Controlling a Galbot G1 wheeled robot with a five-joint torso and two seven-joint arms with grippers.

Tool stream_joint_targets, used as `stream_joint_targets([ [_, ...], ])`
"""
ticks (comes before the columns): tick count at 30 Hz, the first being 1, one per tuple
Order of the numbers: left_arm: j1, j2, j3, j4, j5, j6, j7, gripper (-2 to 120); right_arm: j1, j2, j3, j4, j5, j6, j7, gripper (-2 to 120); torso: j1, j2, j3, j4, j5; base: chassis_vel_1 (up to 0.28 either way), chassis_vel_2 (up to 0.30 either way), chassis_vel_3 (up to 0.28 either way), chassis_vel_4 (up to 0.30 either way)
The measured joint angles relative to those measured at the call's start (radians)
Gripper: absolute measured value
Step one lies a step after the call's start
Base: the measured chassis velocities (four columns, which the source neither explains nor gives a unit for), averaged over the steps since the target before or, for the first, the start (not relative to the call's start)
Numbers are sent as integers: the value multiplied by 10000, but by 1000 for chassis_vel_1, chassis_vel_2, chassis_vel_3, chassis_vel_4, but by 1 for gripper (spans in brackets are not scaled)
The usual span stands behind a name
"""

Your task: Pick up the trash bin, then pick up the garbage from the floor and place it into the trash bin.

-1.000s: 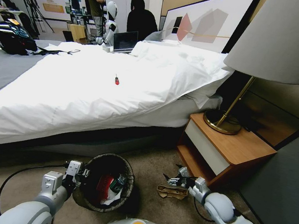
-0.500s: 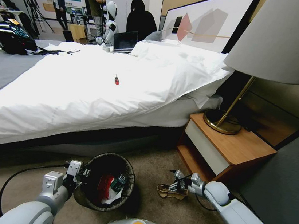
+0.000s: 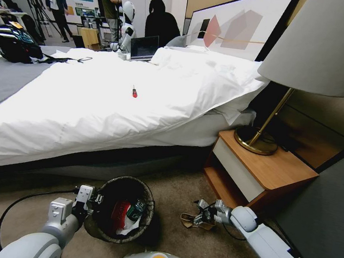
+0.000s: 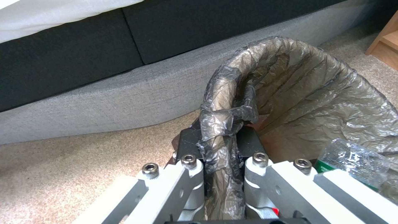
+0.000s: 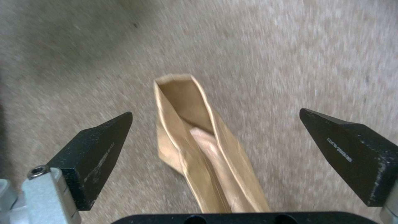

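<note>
Right gripper [image 5: 215, 155] dropped lower over the cardboard scrap [image 5: 203, 161], fingers wide open and empty; left gripper [image 4: 219, 152] clamps the bin [image 3: 121, 209] rim; flat scrap may slip.

Left arm reaches forward, low by trash bin [image 3: 121, 209]. Left gripper [image 4: 219, 155] pinched tight on bin's rim, one finger inside, one outside. Right arm stretches out on bin's other side, bent down to floor. Right gripper [image 5: 215, 149] wide apart, fingers [image 5: 97, 149] on both sides of brown cardboard piece [image 5: 203, 155], not touching it.
</note>
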Motion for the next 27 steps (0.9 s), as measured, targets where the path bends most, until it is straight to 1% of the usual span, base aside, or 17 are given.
stream_joint_targets([
  [6, -22, 29, 34, 0, 30, -10, 3, 6, 38, 171, -60, -407, -73, 72, 144, 100, 0, 0, 0, -1, 0, 0, 0, 0, 0],
  [12, -19, 18, 49, 0, 87, -13, 7, 6, 216, 600, -88, -1122, -374, 303, 402, 100, 0, 0, 0, 1, 0, 0, 0, 0, 0],
  [27, 15, 33, 0, 0, 99, -28, 18, 6, -106, 987, -69, -1576, -792, 574, 670, 100, 0, 0, 0, 0, 0, 0, 0, 0, 0],
])
